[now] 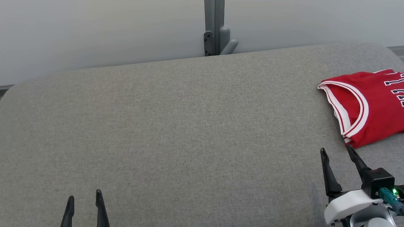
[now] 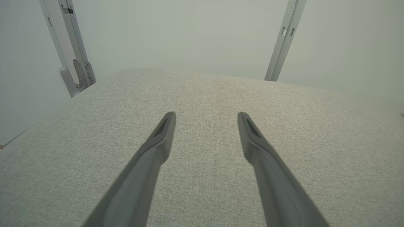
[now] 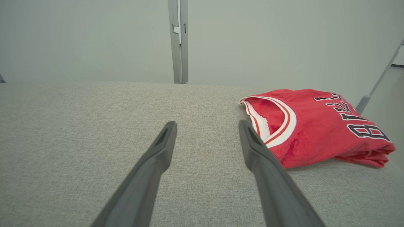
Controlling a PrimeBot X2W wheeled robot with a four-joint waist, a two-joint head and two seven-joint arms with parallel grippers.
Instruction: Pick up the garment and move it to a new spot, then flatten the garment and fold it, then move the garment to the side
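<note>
**While both end effectors stand spread, the jersey lies at the tabletop's right side**

Where the grey fabric tabletop (image 1: 175, 128) nears its right edge in the head view, the red jersey (image 1: 373, 104) lies folded over on itself, its white-trimmed neck opening turned toward the middle of the tabletop and its dark lettering running off the frame. The right end effector (image 1: 336, 148) hovers just beside the jersey's near corner, fingers apart and gripping nothing. In the right wrist view one finger (image 3: 268, 176) crosses in front of the jersey's (image 3: 315, 126) edge; whether it touches the cloth cannot be told. The left end effector (image 1: 84, 194) sits at the lower left, well apart from the jersey, its fingers also spread and empty over bare fabric. A grey post (image 1: 215, 24) stands behind the tabletop against a pale wall (image 1: 85, 30).
</note>
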